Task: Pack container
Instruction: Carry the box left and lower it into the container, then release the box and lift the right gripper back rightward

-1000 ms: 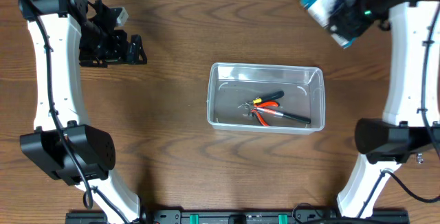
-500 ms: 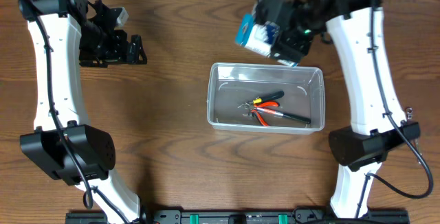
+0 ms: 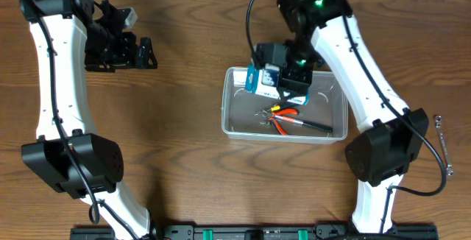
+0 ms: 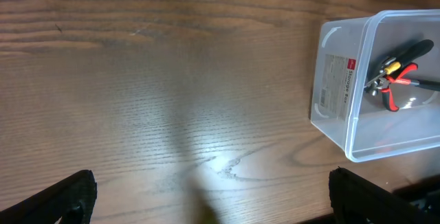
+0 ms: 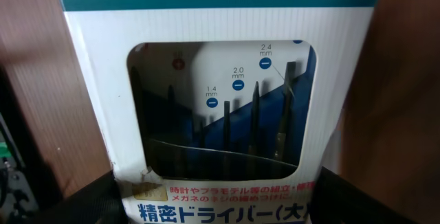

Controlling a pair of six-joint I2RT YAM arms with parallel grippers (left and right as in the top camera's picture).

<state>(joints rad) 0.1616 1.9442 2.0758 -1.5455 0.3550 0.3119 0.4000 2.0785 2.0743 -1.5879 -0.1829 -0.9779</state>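
1. The right gripper (image 3: pixel 274 76) pinches the screwdriver card pack (image 3: pixel 259 78) between its fingers, probably to lower it in flat.
2. The container (image 3: pixel 227 115) sits below those fingers, part of its far side under the pack. The pliers (image 3: pixel 288 121) inside lie near the middle.
3. The left gripper (image 3: pixel 141 52) hangs well apart with its fingers spread and empty, seemingly parked out of the way.

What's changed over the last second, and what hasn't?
The right gripper, gripping the blue-and-white card pack of screwdrivers, swung from the wooden table's far right corner leftward and nearer, now over the clear rectangular plastic container. Nothing released. The left gripper and the orange-and-black hand tools in the container stayed put.
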